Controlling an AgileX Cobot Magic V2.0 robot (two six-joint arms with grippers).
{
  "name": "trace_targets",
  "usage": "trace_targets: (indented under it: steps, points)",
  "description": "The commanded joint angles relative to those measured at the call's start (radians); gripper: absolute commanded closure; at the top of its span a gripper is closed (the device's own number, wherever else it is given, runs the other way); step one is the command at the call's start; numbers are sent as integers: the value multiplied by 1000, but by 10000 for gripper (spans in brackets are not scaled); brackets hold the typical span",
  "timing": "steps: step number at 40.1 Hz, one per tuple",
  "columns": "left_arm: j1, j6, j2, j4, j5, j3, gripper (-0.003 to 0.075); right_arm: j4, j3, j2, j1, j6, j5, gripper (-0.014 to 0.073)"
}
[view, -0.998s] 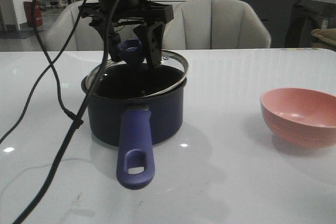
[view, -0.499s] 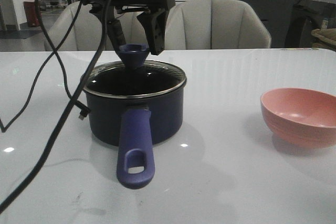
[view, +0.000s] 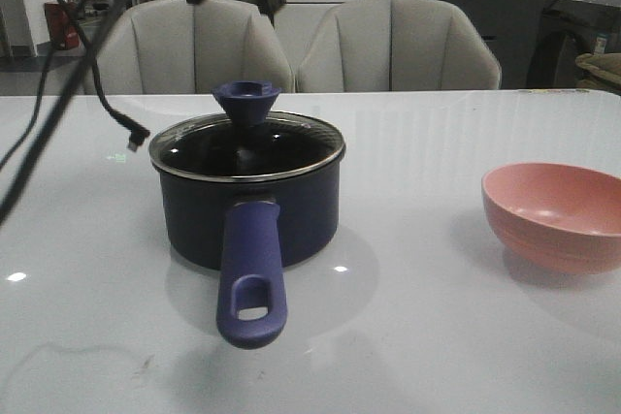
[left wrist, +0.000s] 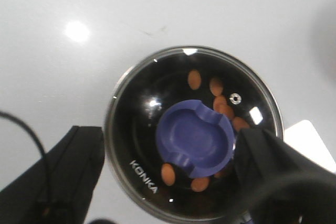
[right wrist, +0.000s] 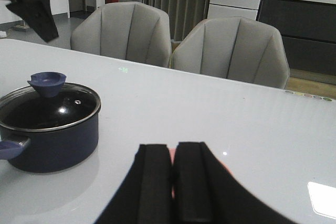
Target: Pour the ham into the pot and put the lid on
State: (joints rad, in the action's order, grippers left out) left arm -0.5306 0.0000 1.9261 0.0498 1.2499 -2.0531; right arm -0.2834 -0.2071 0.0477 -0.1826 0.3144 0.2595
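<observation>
The lid (view: 247,139) sits flat on the pot (view: 248,203), its steel rim flush with the pot's edge all round and its blue knob (view: 246,101) upright at the centre. The pot stands on the white tabletop (view: 417,317) with its long handle (view: 251,278) pointing toward the front camera.

The left gripper (left wrist: 168,177) hangs directly above the lid, its jaws spread wide, one finger (left wrist: 63,171) on each side of the knob and clear of it. Below these jaws, through the glass, several pale-orange pieces of ham (left wrist: 223,106) lie on the pot's black bottom, some near the rim and some partly hidden under the knob.

The right gripper (right wrist: 172,182) has its jaws pressed together with nothing between them. The pink bowl (view: 555,216) lies just beneath and beyond those jaws, mostly hidden by them in the right wrist view; the pot is well apart from them.
</observation>
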Motion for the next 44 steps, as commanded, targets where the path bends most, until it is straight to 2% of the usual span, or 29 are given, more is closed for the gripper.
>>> trace_targets:
  steps: [1,12,25,44]
  points:
    - [-4,-31,-113,68,36,-15,187,-8,-28,13,-5,8,-78,441]
    - [-4,-41,-285,154,21,185,192,-8,-28,13,-5,8,-78,441]
    - [-4,-67,-568,156,-92,566,293,-8,-28,13,-5,8,-78,441]
    - [-4,-73,-1063,156,-264,996,293,-8,-28,13,-5,8,-78,441]
